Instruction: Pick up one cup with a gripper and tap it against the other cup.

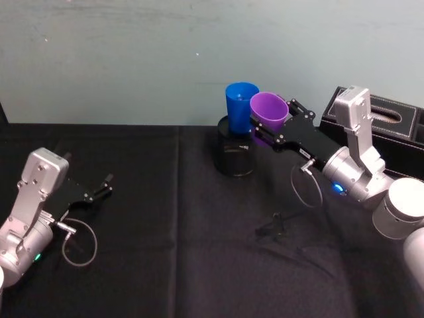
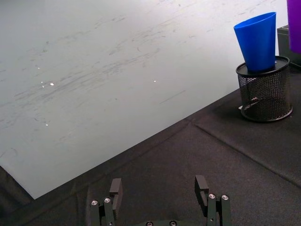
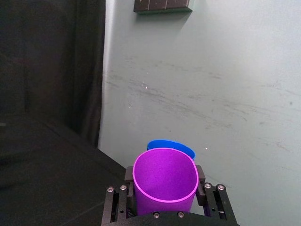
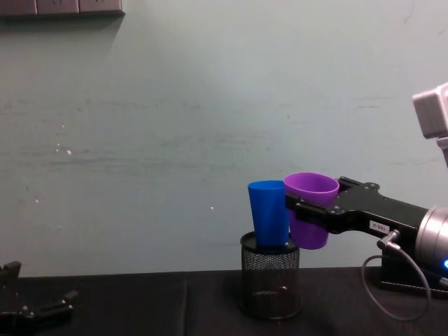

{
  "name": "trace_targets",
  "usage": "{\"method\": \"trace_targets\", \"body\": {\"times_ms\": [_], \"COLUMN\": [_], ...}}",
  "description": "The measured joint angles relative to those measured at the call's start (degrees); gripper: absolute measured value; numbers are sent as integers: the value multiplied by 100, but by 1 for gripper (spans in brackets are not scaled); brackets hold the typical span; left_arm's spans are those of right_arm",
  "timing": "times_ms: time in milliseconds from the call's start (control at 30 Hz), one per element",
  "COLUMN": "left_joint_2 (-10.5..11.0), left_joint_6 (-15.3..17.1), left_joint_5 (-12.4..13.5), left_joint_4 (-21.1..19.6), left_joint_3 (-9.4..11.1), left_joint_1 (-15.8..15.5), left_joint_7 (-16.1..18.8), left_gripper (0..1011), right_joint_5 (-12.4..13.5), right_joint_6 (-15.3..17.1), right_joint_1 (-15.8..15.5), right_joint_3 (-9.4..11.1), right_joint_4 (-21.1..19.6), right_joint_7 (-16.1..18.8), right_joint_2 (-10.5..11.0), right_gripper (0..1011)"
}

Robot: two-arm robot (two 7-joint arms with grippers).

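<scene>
The purple cup (image 1: 269,111) hangs upright in the air, with my right gripper (image 1: 273,122) shut on its sides. The right wrist view looks down into the purple cup (image 3: 164,181) between the two fingers (image 3: 129,178). The blue cup (image 1: 240,101) stands on an upturned black mesh pen holder (image 1: 233,156), leaning slightly. In the chest view the purple cup (image 4: 311,218) sits right beside the blue cup (image 4: 269,213), touching it or nearly so. My left gripper (image 1: 103,186) rests low at the table's left, open and holding nothing, far from both cups.
A black box (image 1: 391,126) stands at the back right behind my right arm. Black cloth (image 1: 165,252) covers the table, with a pale green wall (image 1: 132,59) close behind. Cable loops hang under both wrists.
</scene>
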Motion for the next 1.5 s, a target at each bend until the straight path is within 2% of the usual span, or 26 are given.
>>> {"method": "trace_targets", "body": {"times_ms": [200, 500, 1167, 1500], "left_joint_2": [0, 0, 0, 0], "left_joint_6": [0, 0, 0, 0], "left_joint_5": [0, 0, 0, 0], "left_joint_4": [0, 0, 0, 0], "left_joint_3": [0, 0, 0, 0], "left_joint_1": [0, 0, 0, 0], "left_joint_7": [0, 0, 0, 0], "left_gripper": [1011, 1011, 1011, 1011], "right_joint_5": [53, 124, 268, 322], "right_joint_6": [202, 404, 825, 972], "right_joint_1": [-321, -639, -1342, -1685], "right_joint_3": [-9, -33, -35, 19], "right_joint_4": [-554, -1079, -2136, -2508], "right_joint_7": [-108, -212, -426, -577], "right_joint_2": [144, 299, 643, 766], "right_gripper": [729, 729, 730, 729]}}
